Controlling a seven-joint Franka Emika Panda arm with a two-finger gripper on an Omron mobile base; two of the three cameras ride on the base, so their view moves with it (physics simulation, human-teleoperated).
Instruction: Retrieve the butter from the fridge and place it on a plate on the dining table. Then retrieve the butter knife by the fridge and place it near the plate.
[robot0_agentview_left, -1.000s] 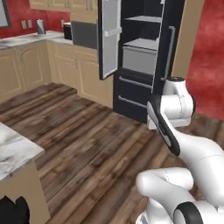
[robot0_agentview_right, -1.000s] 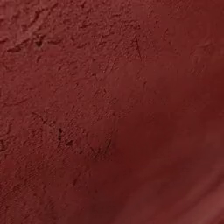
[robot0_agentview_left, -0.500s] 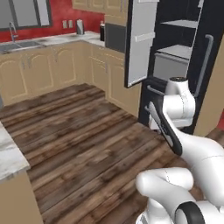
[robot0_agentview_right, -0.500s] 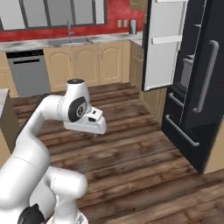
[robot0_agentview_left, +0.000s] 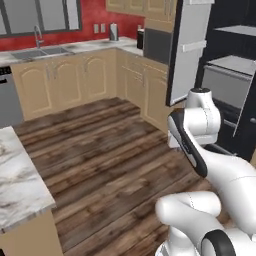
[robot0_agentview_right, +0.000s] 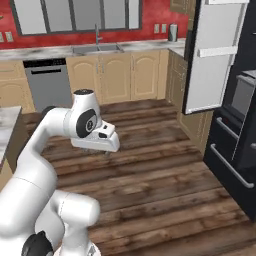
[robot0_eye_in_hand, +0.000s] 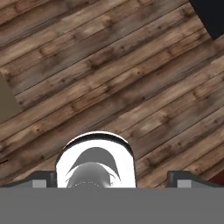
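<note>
The gripper (robot0_eye_in_hand: 112, 178) points straight down at the wooden floor (robot0_eye_in_hand: 131, 87). In the hand view its two dark tips stand far apart, one at the lower left and one at the lower right of the frame, so the jaws are wide and hold nothing. In the right base view the gripper (robot0_agentview_right: 102, 151) hangs under the white hand at the middle left of the frame, over bare floor planks.

From there, the fridge (robot0_agentview_right: 235, 115) stands at the right edge of the right base view, well apart from the gripper. Its door (robot0_agentview_right: 212, 55) is swung open and shows a pale grey inner side. In the left base view the fridge (robot0_agentview_left: 235, 75) is in the upper right, behind the white arm, with pale shelves visible inside. The butter I cannot make out on these shelves; I judge it is somewhere inside, but it is too small or hidden.

A corner of the dining table (robot0_agentview_left: 17, 185) shows at the lower left of the left base view, on the opposite side from the fridge.

So the coming move turns on this: the fridge lies to the right and forward of the gripper, and I think the gripper must rise and turn from pointing down to reach in
</note>
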